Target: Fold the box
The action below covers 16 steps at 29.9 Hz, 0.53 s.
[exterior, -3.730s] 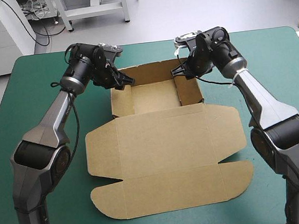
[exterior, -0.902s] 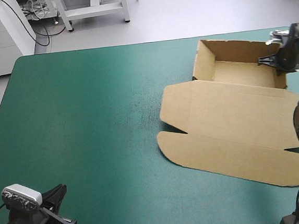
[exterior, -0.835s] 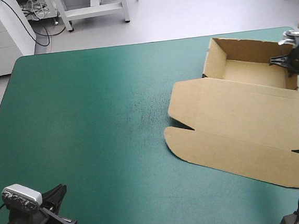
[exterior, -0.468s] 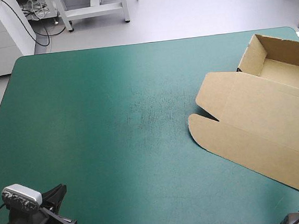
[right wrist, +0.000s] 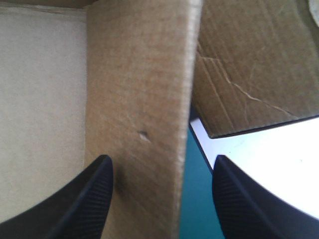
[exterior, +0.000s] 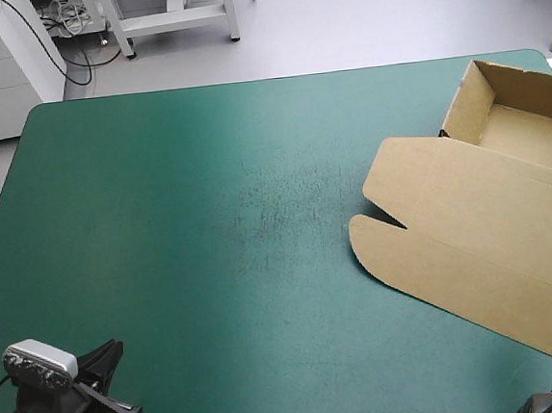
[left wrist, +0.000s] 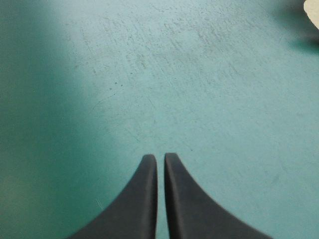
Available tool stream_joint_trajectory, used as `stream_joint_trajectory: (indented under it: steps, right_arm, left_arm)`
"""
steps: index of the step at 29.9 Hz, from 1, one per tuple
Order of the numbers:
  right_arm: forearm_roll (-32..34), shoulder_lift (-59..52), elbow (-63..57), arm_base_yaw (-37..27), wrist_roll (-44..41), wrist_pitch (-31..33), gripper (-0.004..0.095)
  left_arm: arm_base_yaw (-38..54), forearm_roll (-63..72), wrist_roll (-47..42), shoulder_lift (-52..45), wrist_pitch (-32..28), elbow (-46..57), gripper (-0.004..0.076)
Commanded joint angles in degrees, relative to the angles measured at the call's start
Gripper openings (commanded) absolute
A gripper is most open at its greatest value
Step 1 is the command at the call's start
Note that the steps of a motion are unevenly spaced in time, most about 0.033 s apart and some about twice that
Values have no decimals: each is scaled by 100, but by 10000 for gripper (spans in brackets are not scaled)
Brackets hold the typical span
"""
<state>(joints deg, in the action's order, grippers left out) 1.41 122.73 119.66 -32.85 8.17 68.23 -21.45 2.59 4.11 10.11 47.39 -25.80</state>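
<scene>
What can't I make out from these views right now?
1. Right wrist view: the box wall between the right end effector's open fingers fills the middle of the picture, hiding what's behind it.
2. High view: the box's right side and that end effector, cut off by the picture's edge.

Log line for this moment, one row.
box: open tray, lid flat, table's far right corner | left gripper: shut, over bare teal-green cover | right gripper: open, astride box wall
</scene>
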Motion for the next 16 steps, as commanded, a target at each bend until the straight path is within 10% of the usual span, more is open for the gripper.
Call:
stream_joint_trajectory:
  steps: [1,11,16]
  right_arm:
    - [-64,-714,157,-59,61,-123,582]
    - [-718,-2045,157,526,61,-123,573]
    - [-706,-2699,89,1343,61,-115,365]
  left_arm:
    - [-33,45,-68,71,-416,-132,22]
    - [-33,45,-68,71,-547,-70,22]
    - [-33,45,-68,71,-547,-70,22]
